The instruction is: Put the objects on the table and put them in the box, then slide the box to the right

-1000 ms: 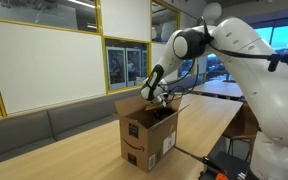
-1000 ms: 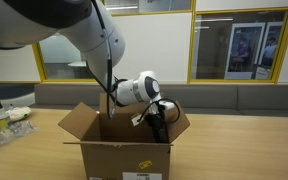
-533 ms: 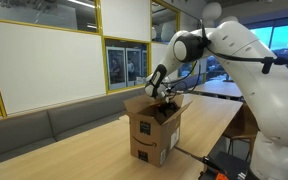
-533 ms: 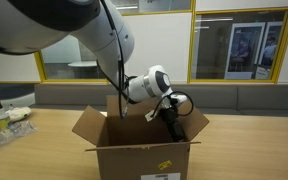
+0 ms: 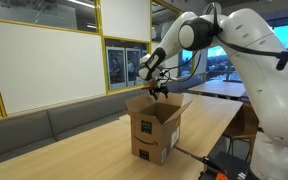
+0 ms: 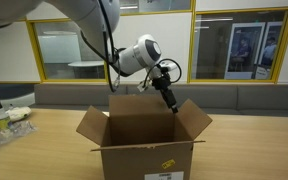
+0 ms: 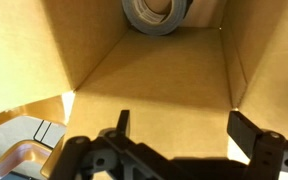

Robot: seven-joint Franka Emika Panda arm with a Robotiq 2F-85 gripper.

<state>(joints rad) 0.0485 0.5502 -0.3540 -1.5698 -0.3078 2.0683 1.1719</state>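
Note:
An open cardboard box (image 5: 154, 128) stands on the wooden table and shows in both exterior views (image 6: 149, 142). My gripper (image 5: 160, 88) hangs just above the box's open top, clear of the flaps, also seen in an exterior view (image 6: 169, 97). In the wrist view the gripper (image 7: 179, 125) is open and empty, looking down into the box (image 7: 144, 85). A grey roll of tape (image 7: 156, 14) lies inside the box at its far wall.
A cushioned bench (image 6: 234, 96) runs along the wall behind the table. Crumpled plastic and small items (image 6: 6, 120) lie on the table beside the box. A light tray (image 7: 24, 160) shows outside the box in the wrist view. Glass partitions stand behind.
The box has slid sideways along the table. My gripper has risen out of the box and now hangs above its opening.

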